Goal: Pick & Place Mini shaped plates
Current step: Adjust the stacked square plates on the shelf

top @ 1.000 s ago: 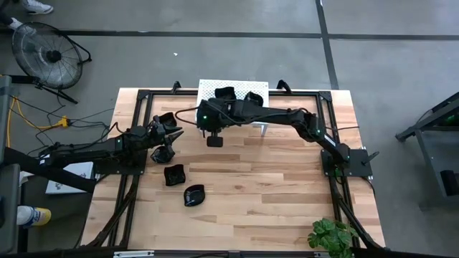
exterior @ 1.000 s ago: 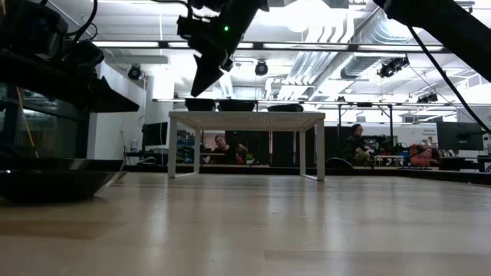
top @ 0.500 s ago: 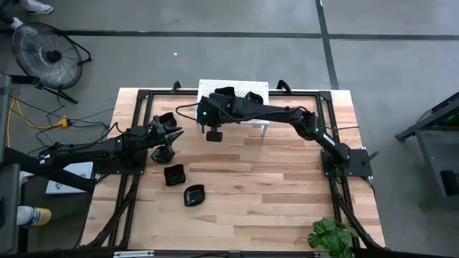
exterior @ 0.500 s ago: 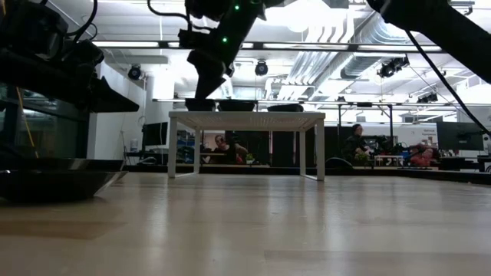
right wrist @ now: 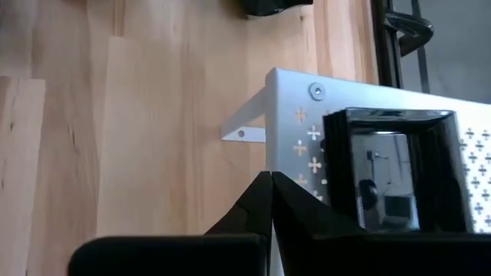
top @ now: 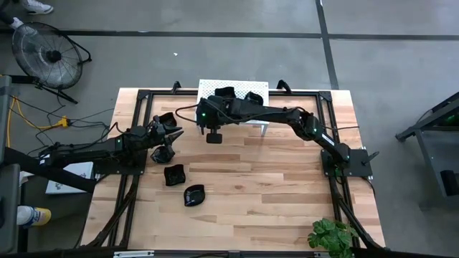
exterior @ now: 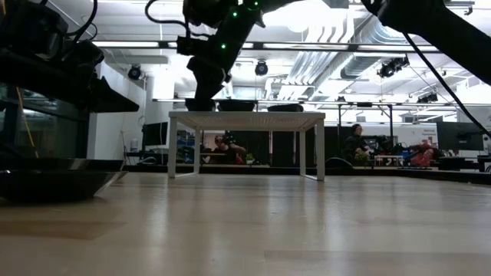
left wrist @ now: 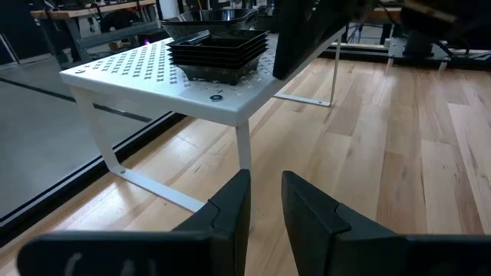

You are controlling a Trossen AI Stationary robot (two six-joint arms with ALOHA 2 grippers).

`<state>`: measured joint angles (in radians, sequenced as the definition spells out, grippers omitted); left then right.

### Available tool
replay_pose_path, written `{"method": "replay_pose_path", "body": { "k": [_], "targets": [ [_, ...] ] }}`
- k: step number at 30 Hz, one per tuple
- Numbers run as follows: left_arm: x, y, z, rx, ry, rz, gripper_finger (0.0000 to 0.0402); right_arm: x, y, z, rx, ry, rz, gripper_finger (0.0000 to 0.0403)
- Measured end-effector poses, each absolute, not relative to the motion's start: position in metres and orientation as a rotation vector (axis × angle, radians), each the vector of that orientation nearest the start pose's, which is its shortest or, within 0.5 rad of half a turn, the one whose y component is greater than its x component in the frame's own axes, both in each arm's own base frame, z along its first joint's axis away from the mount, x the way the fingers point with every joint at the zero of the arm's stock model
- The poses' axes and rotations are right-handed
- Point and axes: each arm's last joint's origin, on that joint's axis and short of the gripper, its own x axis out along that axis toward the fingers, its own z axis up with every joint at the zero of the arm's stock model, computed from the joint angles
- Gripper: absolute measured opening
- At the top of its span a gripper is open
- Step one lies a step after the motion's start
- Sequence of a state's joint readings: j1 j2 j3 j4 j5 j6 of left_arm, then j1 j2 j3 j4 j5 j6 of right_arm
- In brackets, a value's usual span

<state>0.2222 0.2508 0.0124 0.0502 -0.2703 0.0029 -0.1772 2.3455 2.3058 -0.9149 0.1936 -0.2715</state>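
Observation:
Glossy black mini plates sit on the white perforated stand (top: 208,89) in three groups (top: 224,93) (top: 252,97); the left wrist view shows a stack of square ones (left wrist: 219,50). Others lie on the table (top: 166,118) (top: 163,153) (top: 174,174) (top: 193,194). My right gripper (top: 214,136) hangs shut, pointing down, just in front of the stand's near left corner (right wrist: 270,178); nothing shows between its fingers. My left gripper (top: 171,135) is held above the left-hand plates, its fingers a narrow gap apart (left wrist: 265,203), aimed at the stand.
A black frame (top: 143,93) runs round the wooden tabletop. One plate (exterior: 54,180) lies close to the low camera on its left. Bare wood (top: 272,179) lies in the table's middle and right. A potted plant (top: 331,235) stands at the near right corner.
My right gripper has moved a little toward the far edge and the stand, and has turned to point more steeply down at the stand's left end.

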Motion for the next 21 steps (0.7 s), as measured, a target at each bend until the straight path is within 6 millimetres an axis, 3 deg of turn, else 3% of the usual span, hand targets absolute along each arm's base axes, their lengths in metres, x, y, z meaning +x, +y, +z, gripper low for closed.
{"method": "replay_pose_path", "body": {
  "k": [21],
  "targets": [
    [0.106,0.032,0.151,0.007,0.192,0.49,0.0073,0.499,-0.11,0.264,-0.337,0.996,-0.366,0.0]
  ]
}}
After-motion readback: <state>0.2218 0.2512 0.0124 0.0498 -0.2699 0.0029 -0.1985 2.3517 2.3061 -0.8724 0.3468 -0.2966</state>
